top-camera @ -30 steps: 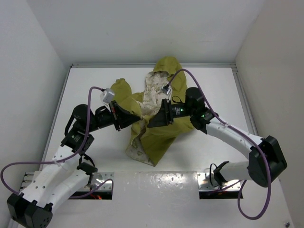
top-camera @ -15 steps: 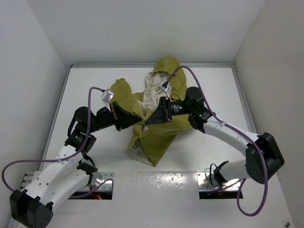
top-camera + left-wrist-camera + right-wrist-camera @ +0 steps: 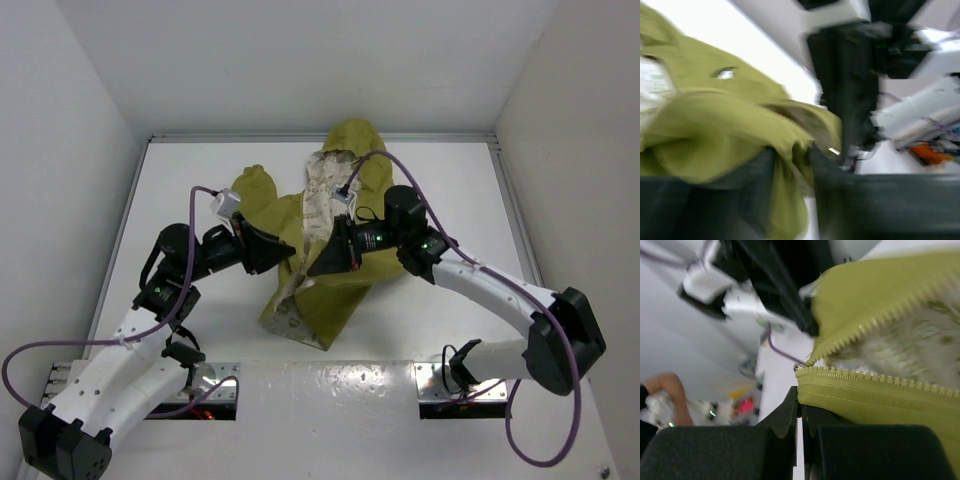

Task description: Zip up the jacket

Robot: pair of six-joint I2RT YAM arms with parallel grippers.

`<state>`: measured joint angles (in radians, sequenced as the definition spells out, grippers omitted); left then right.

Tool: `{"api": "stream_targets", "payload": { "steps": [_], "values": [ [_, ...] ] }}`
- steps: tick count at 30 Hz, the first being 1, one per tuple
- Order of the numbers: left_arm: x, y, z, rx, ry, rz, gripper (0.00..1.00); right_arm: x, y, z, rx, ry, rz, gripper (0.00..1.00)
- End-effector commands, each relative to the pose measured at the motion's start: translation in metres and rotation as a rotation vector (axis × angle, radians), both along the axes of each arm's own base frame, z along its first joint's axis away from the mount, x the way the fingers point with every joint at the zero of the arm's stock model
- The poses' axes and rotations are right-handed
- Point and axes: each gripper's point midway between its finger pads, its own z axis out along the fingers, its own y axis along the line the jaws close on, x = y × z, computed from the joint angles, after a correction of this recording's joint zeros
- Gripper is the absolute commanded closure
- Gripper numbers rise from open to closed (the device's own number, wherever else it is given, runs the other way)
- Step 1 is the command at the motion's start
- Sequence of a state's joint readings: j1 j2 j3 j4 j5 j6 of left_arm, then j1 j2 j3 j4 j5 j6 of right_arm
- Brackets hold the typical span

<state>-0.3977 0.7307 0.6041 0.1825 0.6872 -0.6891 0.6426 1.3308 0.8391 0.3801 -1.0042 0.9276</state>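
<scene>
At mid-worktop [image 3: 200, 180]: jacket [image 3: 345, 295], hood toward far edge, open zip running near-to-far between both arms. Pinched shut on the zip edge just under the teeth [image 3: 865, 377]: right fingers [image 3: 782, 422], reaching in from the right. Straddling a fold from the opposite side: left fingers [image 3: 740, 185], opening, not gripping.

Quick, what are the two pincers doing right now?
Left pincer: jacket cloth between its fingers; opening, not gripping.
Right pincer: closed on the jacket's zipper edge.
</scene>
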Motion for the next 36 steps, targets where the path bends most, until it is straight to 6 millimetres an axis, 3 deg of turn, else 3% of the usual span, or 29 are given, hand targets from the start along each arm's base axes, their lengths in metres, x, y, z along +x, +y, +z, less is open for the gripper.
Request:
{"api": "stream_targets", "payload": {
  "steps": [1,3,5,6,7,8,9,11,13,16,19,23,28,36],
  "values": [
    [0.021,0.022,0.026,0.091,-0.171,0.17,0.56,-0.035,-0.007,0.006,-0.015,-0.279,0.139,1.0],
    [0.027,0.031,0.034,0.129,-0.206,0.235,0.43,-0.039,-0.009,0.0,-0.034,-0.266,0.146,1.0],
    [0.024,0.038,0.043,0.176,-0.293,0.251,0.39,-0.039,-0.009,-0.004,-0.044,-0.239,0.142,1.0],
    [0.022,0.038,0.04,0.196,-0.287,0.237,0.44,-0.035,-0.01,-0.005,-0.065,-0.222,0.12,1.0],
    [0.017,0.037,0.049,0.203,-0.312,0.218,0.51,-0.035,-0.009,-0.006,-0.069,-0.221,0.115,1.0],
    [0.011,0.035,0.05,0.22,-0.329,0.185,0.68,-0.034,-0.009,-0.006,-0.067,-0.213,0.112,1.0],
    [-0.001,0.031,0.043,0.232,-0.293,0.116,0.74,-0.032,-0.008,-0.007,-0.082,-0.201,0.097,1.0],
    [-0.01,0.027,0.035,0.24,-0.228,0.059,0.81,-0.029,-0.007,-0.008,-0.093,-0.159,0.085,1.0],
    [-0.024,0.025,0.009,0.275,-0.102,-0.008,0.82,-0.025,-0.005,-0.009,-0.103,-0.104,0.065,1.0],
    [-0.031,0.026,-0.015,0.318,0.017,-0.04,0.82,-0.02,-0.003,-0.012,-0.112,0.008,0.038,1.0],
    [-0.035,0.019,-0.032,0.339,0.103,-0.102,0.74,-0.015,0.001,-0.016,-0.127,0.115,0.007,1.0],
    [-0.033,0.011,-0.032,0.35,0.155,-0.119,0.65,-0.003,0.0,-0.04,-0.236,0.294,-0.089,1.0],
    [-0.023,0.009,-0.024,0.327,0.204,-0.068,0.63,0.007,-0.005,-0.061,-0.38,0.291,-0.18,1.0],
    [-0.02,-0.003,-0.031,0.324,0.261,-0.089,0.7,0.02,0.003,-0.058,-0.392,0.279,-0.21,1.0]
  ]
}}
